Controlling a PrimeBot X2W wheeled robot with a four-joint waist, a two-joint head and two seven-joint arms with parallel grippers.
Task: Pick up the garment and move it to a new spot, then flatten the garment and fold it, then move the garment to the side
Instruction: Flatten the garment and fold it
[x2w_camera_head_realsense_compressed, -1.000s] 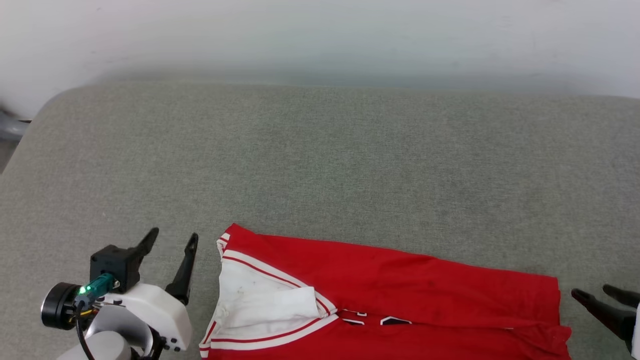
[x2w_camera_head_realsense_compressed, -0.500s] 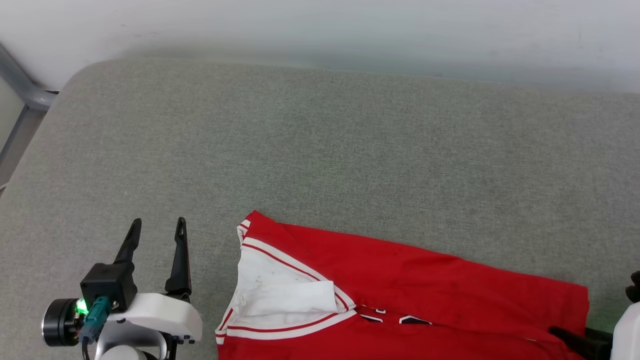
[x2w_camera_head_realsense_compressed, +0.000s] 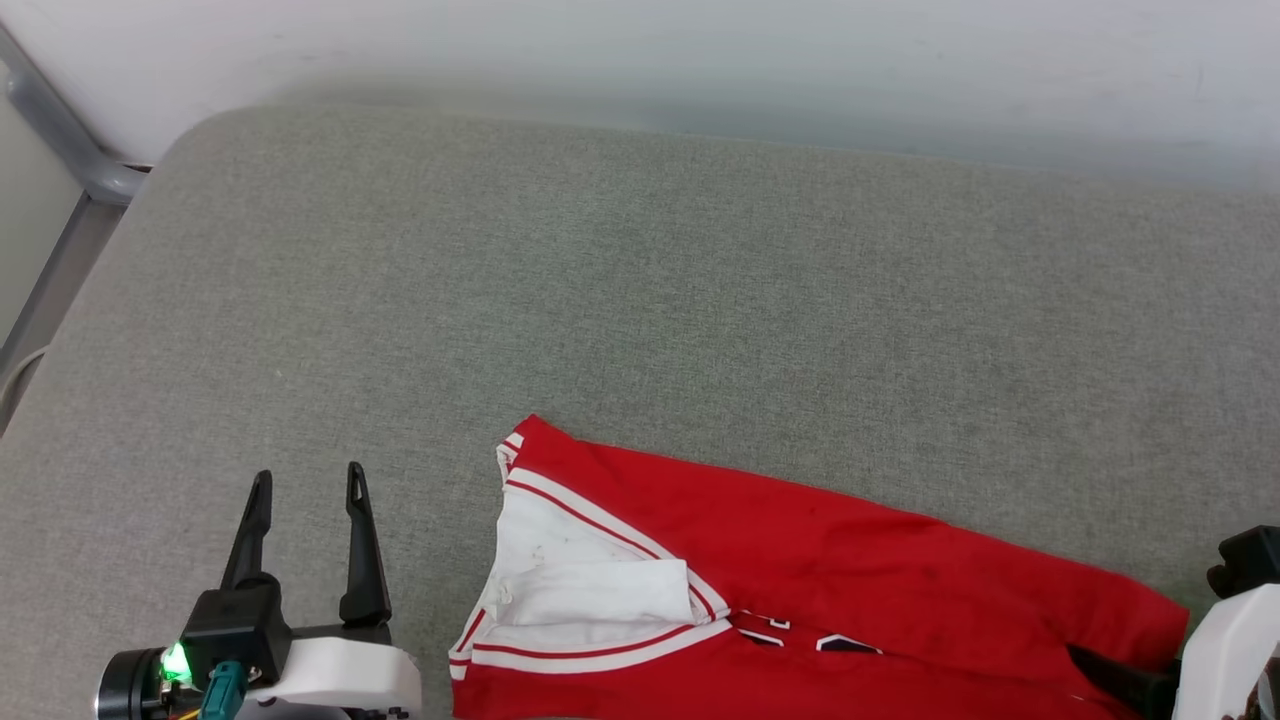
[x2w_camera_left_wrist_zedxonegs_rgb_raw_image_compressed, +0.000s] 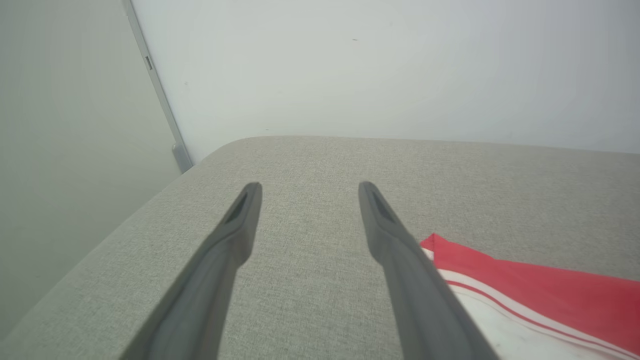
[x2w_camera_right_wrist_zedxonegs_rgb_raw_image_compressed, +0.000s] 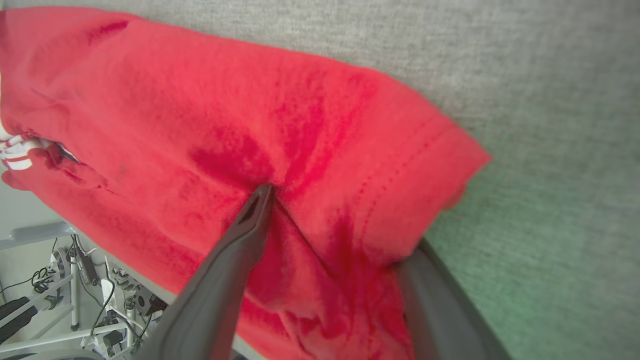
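Head view: a red garment (x2w_camera_head_realsense_compressed: 800, 590) with a white sleeve and striped trim lay as a long band along the near edge of a grey cushion (x2w_camera_head_realsense_compressed: 640, 300), its black lettering partly hidden. My left gripper (x2w_camera_head_realsense_compressed: 308, 475) hovered over bare cushion just beside the sleeve end, its fingers parted. My right gripper (x2w_camera_head_realsense_compressed: 1115, 678) was at the hem end, with one dark finger lying on the red cloth.

Left wrist view: both fingers (x2w_camera_left_wrist_zedxonegs_rgb_raw_image_compressed: 235, 235) stood apart with only grey cushion between them. The garment's striped corner lay just off to the right. I judged this arm was parked there to take the sleeve end.

Right wrist view: the fingers (x2w_camera_right_wrist_zedxonegs_rgb_raw_image_compressed: 235, 250) were spread wide astride the hem, one pressing into the top of the cloth and the other tucked below the folded edge. They were not yet pinched shut. That looked like the set-up for a pinch, which would suit either carrying the garment to a new spot or sliding it aside.
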